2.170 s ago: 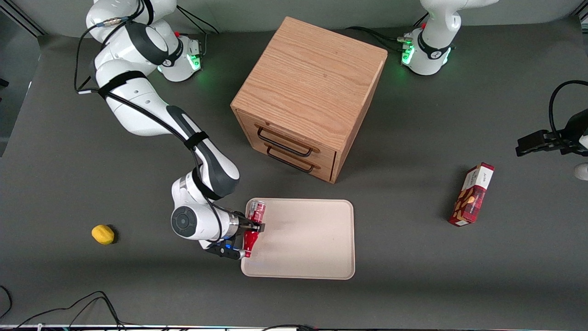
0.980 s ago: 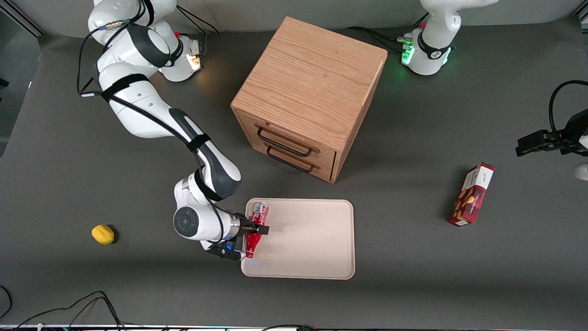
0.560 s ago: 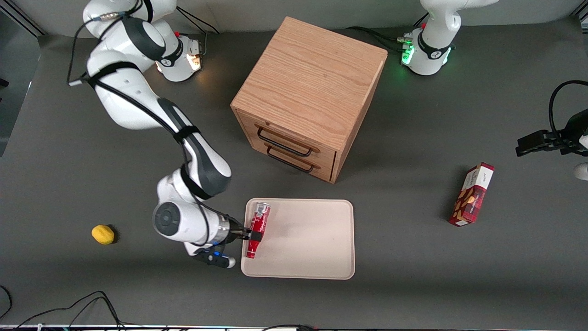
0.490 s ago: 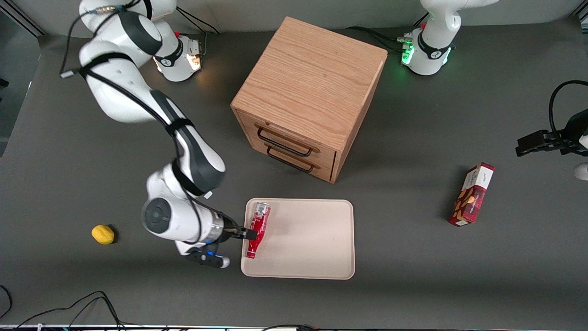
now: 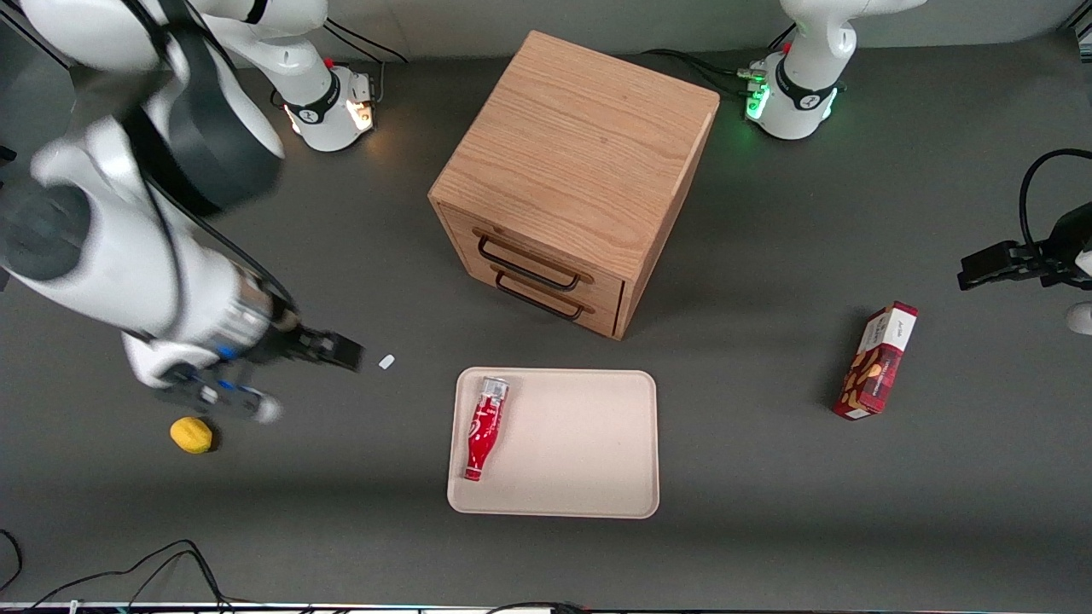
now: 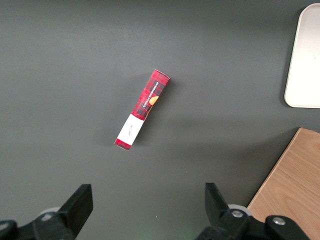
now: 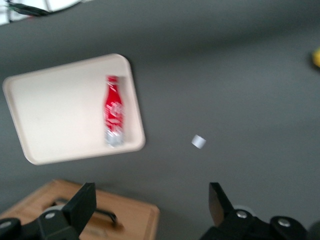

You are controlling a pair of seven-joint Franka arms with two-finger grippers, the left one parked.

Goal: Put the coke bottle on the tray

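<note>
The coke bottle [image 5: 484, 428] lies on its side in the tray [image 5: 589, 477], along the short rim nearest the end effector [image 5: 348, 352], which hangs well clear above the bare surface [image 5: 358, 512] with its fingers spread and empty, so the placing looks done.

You had the gripper [image 5: 348, 353], fingers apart, above a dark grey matte counter [image 5: 768, 529]. A wooden two-drawer cabinet [image 5: 580, 162] stood farther from the camera than it, and black cables [image 5: 162, 567] lay nearer.
</note>
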